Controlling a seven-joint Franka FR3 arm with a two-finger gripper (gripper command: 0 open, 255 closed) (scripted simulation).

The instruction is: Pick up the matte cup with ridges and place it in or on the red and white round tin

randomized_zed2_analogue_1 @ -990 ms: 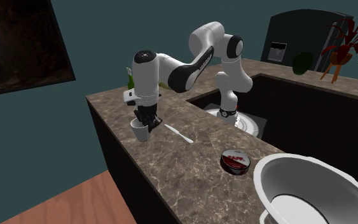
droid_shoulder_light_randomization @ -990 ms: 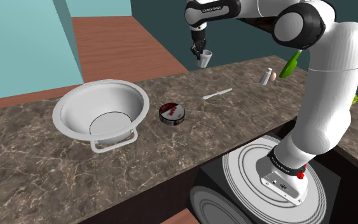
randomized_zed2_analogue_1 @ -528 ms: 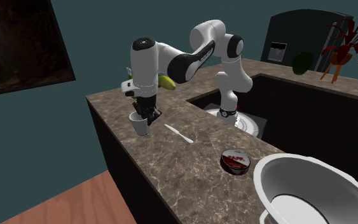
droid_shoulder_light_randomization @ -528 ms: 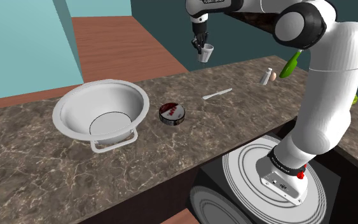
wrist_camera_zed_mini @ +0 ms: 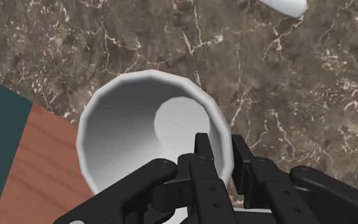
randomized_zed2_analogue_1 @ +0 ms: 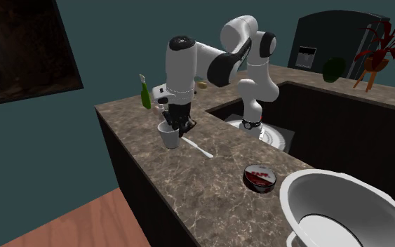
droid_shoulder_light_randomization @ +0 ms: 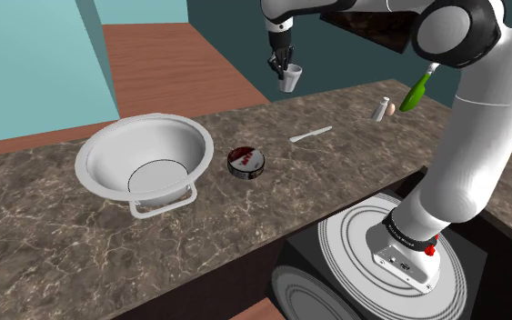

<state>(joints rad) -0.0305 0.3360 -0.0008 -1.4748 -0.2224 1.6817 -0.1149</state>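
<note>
Marble counter (droid_shoulder_light_randomization: 54, 245) with one white Franka arm, seen from the shoulder, second exterior and wrist cameras. The red and white round tin (droid_shoulder_light_randomization: 245, 162) (randomized_zed2_analogue_1: 259, 177) is taken as the landmark and lies flat on the counter with its lid up.

The ridged white cup (droid_shoulder_light_randomization: 289, 80) (randomized_zed2_analogue_1: 169, 135) (wrist_camera_zed_mini: 149, 127) is held upright, mouth up, well apart from the tin; in the shoulder view it is seen up and to the right of the tin, over the counter's far edge. The black gripper (droid_shoulder_light_randomization: 284, 65) (randomized_zed2_analogue_1: 178, 128) (wrist_camera_zed_mini: 222, 149) is pointed downward and is pinched on the cup's rim: in the wrist view one finger (wrist_camera_zed_mini: 203, 151) is set inside the cup and the other outside it, with the cup wall clasped between them.

A white knife (droid_shoulder_light_randomization: 311, 135) (randomized_zed2_analogue_1: 197, 147) lies flat on the counter; in the second exterior view it is placed between the tin and the cup, one end just beside the cup. A large white bowl (droid_shoulder_light_randomization: 108, 145) (randomized_zed2_analogue_1: 371, 193) with a wire handle stands near the tin, on the side away from the cup. A green bottle (droid_shoulder_light_randomization: 416, 91) (randomized_zed2_analogue_1: 145, 92) and a small shaker (droid_shoulder_light_randomization: 384, 109) are found farther from the tin than the knife, beyond the arm in the shoulder view
</note>
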